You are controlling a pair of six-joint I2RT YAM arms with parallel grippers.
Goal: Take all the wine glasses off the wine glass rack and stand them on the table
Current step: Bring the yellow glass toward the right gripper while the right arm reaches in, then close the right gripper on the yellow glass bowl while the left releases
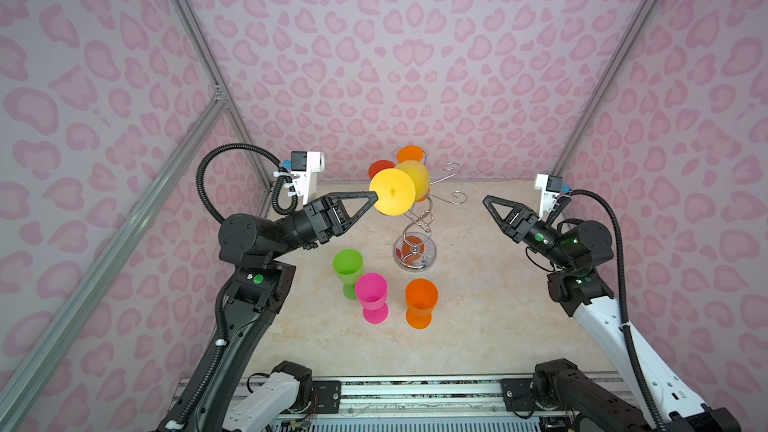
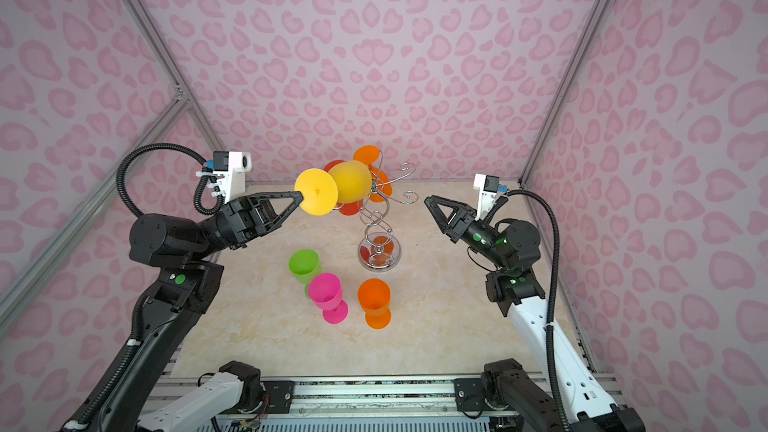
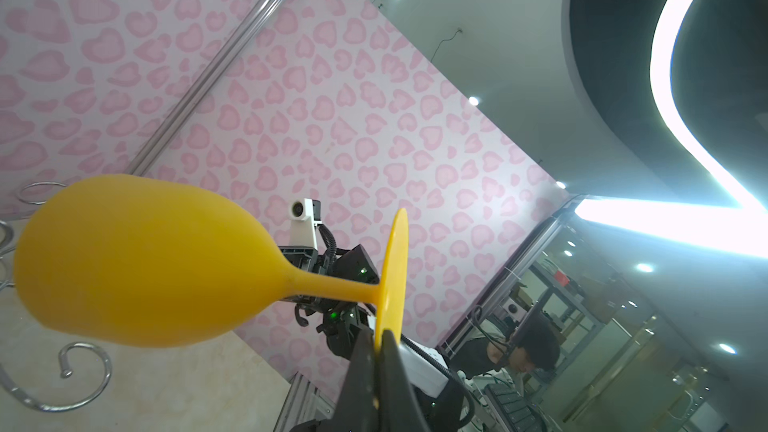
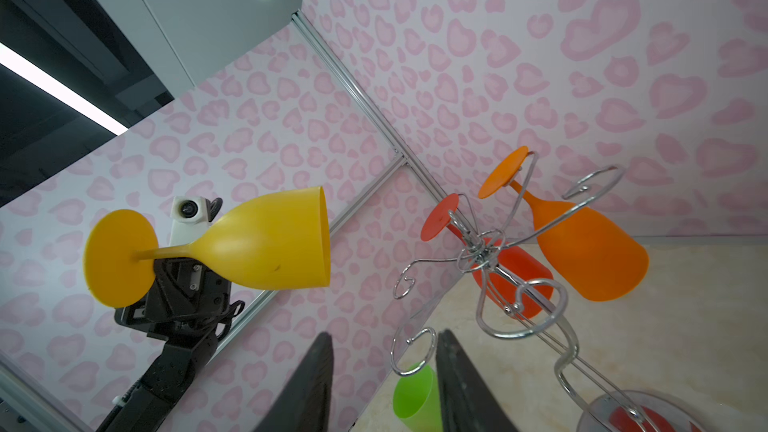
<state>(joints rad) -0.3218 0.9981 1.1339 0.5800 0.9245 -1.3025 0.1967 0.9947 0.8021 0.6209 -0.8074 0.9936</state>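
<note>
A yellow wine glass (image 1: 392,198) (image 2: 316,198) lies on its side in the air. My left gripper (image 1: 375,197) (image 2: 300,200) (image 3: 379,332) is shut on the rim of its round foot. In the right wrist view the wine glass (image 4: 266,243) hangs apart from the arms of the wine glass rack (image 4: 486,252). The chrome rack (image 1: 419,220) (image 2: 376,222) stands at the middle back, with an orange glass (image 1: 409,153) (image 4: 590,251) and a red glass (image 1: 379,168) (image 4: 515,276) hanging from it. My right gripper (image 1: 485,200) (image 2: 427,200) (image 4: 384,336) is open and empty, right of the rack.
Three glasses stand upright on the marble table (image 1: 478,305) in front of the rack: green (image 1: 348,265), pink (image 1: 371,290) and orange (image 1: 421,297). Pink-patterned walls close the back and both sides. An empty curled rack arm (image 3: 83,371) shows near the yellow bowl.
</note>
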